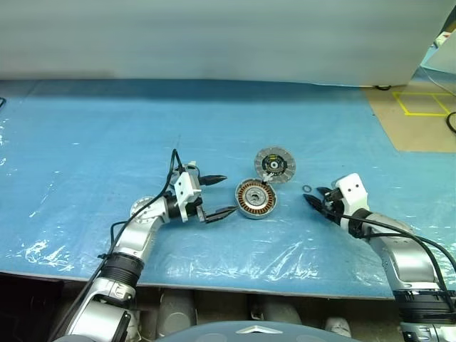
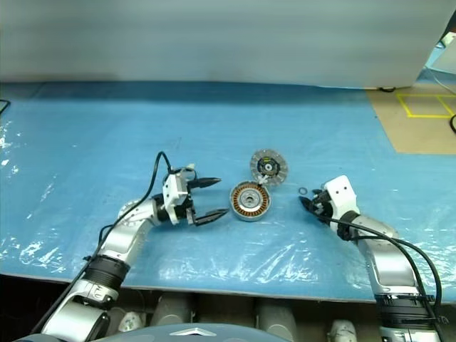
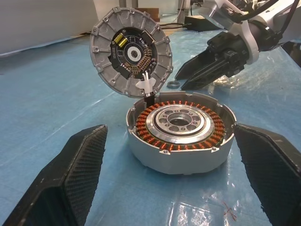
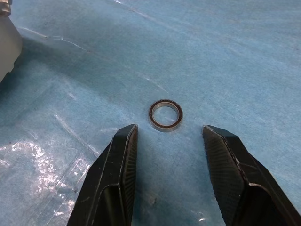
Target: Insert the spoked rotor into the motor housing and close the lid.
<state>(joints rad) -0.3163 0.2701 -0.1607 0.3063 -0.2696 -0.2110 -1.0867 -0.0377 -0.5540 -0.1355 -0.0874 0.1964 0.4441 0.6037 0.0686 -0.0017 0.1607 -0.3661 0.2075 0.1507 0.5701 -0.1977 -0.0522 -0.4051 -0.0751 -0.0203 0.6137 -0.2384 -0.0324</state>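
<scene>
While the motor housing (image 1: 256, 199) sits on the blue plastic-covered table (image 1: 85, 142) with its ring of copper-brown windings facing up, the lid (image 1: 275, 164) lies just beyond it, on the side away from the robot and slightly to the right. Seen from the left wrist, the lid stands tilted up behind the housing, its face with the dark, yellow-marked centre turned toward the camera, and a small white connector (image 3: 146, 84) with dark wires runs from its lower edge down toward the housing's rim. The housing's silver centre shows a round opening in the middle.

To the left of the housing, the left gripper (image 1: 216, 196) points sideways at it, level with the table. Its two black fingers (image 3: 70, 174) are spread wide, one on each side of the housing in the wrist view, apart from its wall and holding nothing.

On the right, the right gripper (image 1: 316, 196) is angled down toward the table and toward the housing. Its fingers (image 4: 113, 174) are parted, with an empty gap between them, and they grip nothing. Just ahead of the fingertips a small metal ring (image 4: 166, 114), silver with a dark edge, lies flat on the blue sheet; in the head views it shows as a tiny ring (image 1: 306, 189) between the right gripper and the housing, near the lid. The fingertips are close to the ring but not touching it.

At the table's far right corner, a bare brown patch of the table top carries yellow tape lines.
</scene>
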